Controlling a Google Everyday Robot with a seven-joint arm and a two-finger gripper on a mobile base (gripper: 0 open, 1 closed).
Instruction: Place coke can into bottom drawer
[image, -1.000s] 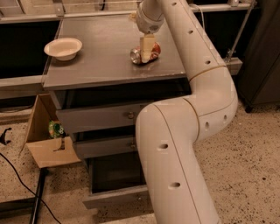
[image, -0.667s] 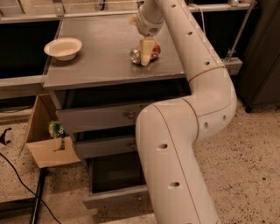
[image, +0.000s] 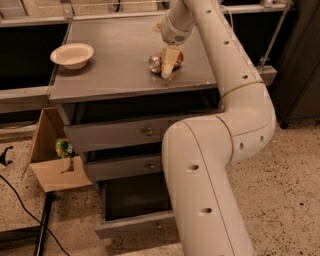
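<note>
The coke can (image: 156, 61) lies on its side on the grey cabinet top (image: 115, 75), red with a silver end facing left. My gripper (image: 168, 66) reaches down from above and sits right at the can, covering its right half. The bottom drawer (image: 131, 227) is pulled open below, showing its dark inside (image: 135, 197). My white arm (image: 210, 165) runs across the front of the cabinet and hides the drawer's right side.
A white bowl (image: 73, 54) stands at the top's left. The two upper drawers (image: 120, 133) (image: 125, 166) are closed. An open cardboard box (image: 52, 160) with a green item sits left of the cabinet. A black cable (image: 30, 210) lies on the floor.
My gripper has come down slightly onto the can. The can, bowl and drawers have not moved.
</note>
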